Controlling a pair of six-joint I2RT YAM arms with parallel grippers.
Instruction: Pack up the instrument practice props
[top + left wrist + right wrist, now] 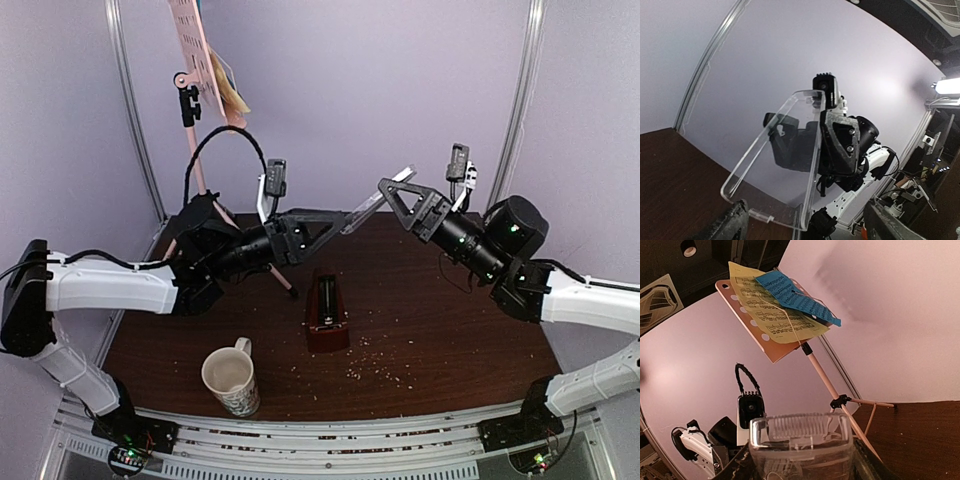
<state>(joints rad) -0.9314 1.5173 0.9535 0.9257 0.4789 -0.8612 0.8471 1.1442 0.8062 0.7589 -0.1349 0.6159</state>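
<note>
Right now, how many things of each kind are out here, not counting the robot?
Music stand: 1
Music sheets: 2, yellow and blue
Metronome: 1
Clear cover: 1
Mug: 1
Total: 6

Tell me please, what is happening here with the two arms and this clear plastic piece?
The right pincer holds the clear cover in the air above the table. The open left pincer sits around the cover's other end without gripping it. The metronome stands uncovered on the table below. The music sheets lie on the pink music stand at the back, not yet packed.
</note>
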